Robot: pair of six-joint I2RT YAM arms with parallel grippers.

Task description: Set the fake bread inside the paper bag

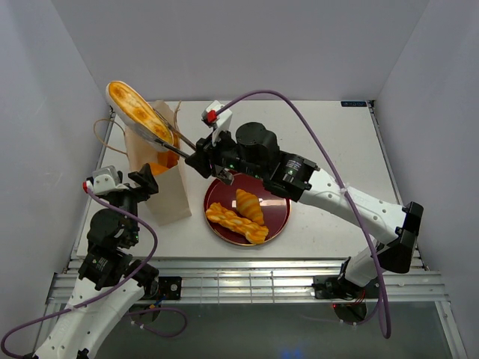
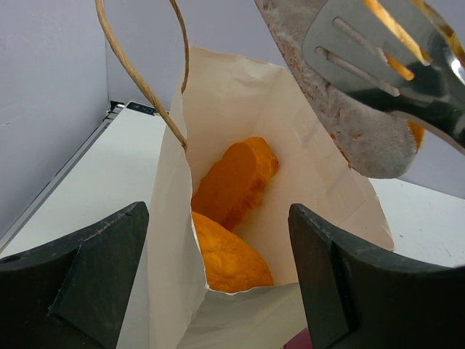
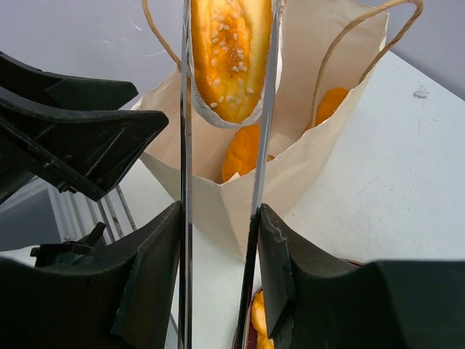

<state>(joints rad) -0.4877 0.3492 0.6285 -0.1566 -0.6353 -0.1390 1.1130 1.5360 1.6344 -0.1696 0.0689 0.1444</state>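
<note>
Golden-orange seeded loaf (image 3: 232,58) in steel tongs (image 2: 356,54) above paper bag (image 3: 312,174) — right claw (image 3: 218,283) clamped on tongs, left claw (image 2: 216,247) apart

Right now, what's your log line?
right fingers: shut on tongs | tongs: loaf over bag | left fingers: open by bag | bag: two breads | plate: croissant, braid

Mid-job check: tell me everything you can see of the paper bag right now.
The paper bag is pale beige, creased paper with thin tan string handles. It stands upright and open, left of the dark red plate, holding at least two orange breads. The open left gripper straddles its near edge; contact is unclear. A loaf in metal tongs hangs over its mouth.
</note>
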